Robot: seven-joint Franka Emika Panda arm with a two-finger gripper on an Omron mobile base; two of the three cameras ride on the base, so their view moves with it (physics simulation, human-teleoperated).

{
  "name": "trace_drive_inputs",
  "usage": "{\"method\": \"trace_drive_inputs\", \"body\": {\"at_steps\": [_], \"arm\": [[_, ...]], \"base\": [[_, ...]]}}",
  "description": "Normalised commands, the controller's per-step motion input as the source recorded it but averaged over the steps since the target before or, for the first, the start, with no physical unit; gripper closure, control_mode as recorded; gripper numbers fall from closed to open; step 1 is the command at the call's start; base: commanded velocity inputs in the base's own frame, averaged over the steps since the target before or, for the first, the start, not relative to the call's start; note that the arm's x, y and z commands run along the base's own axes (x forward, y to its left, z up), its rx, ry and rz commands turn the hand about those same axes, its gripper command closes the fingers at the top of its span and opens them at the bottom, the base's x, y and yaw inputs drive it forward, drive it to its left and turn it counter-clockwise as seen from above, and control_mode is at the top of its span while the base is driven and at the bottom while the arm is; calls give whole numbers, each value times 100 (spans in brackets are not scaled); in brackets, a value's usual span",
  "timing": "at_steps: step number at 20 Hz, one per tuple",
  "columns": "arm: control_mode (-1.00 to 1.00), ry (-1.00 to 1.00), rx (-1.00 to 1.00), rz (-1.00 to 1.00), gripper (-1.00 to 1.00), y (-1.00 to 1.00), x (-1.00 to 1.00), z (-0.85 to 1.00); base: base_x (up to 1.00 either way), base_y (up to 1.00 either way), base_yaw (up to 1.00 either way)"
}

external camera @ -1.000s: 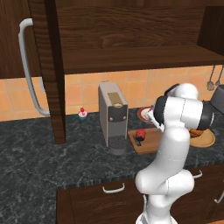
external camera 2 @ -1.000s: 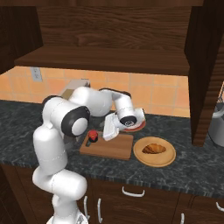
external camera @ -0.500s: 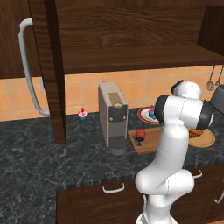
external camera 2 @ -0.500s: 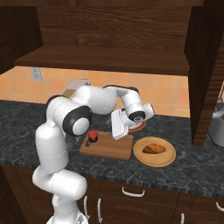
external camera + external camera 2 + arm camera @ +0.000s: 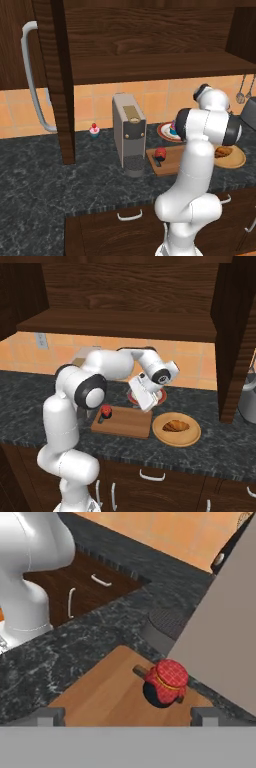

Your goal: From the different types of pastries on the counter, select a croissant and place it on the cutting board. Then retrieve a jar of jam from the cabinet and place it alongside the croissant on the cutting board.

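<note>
While jam jar (image 5: 166,682) sits on cutting board (image 5: 107,697) (croissant (image 5: 175,426) plated), fingers (image 5: 49,714) apart.

Arm (image 5: 200,150) hides part of the cutting board (image 5: 167,162)

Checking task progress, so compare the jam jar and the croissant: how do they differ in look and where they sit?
The jam jar is small, dark and round with a red checked lid; the croissant is a golden-brown, long, flat pastry. The jam jar stands on the cutting board, near its left end; the croissant lies on a round wooden plate right of that board. Both sit free of the gripper.
</note>
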Motion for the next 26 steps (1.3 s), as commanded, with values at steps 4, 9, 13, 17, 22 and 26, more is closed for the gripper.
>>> {"method": "trace_drive_inputs", "body": {"at_steps": [4, 9, 13, 17, 22, 26], "arm": [[-100, -18, -27, 3, -100, -4, 11, 0], [-100, -26, -29, -1, -100, -1, 5, 0], [-100, -7, -30, -3, -100, -26, -2, 5], [-100, 5, -18, -4, -100, -39, -10, 34], [-100, 20, -7, -1, -100, -50, -35, 17], [-100, 12, -5, 0, -100, -63, -55, 0]], "base": [[0, 0, 0], [0, 0, 0], [0, 0, 0], [0, 0, 0], [0, 0, 0], [0, 0, 0]]}}
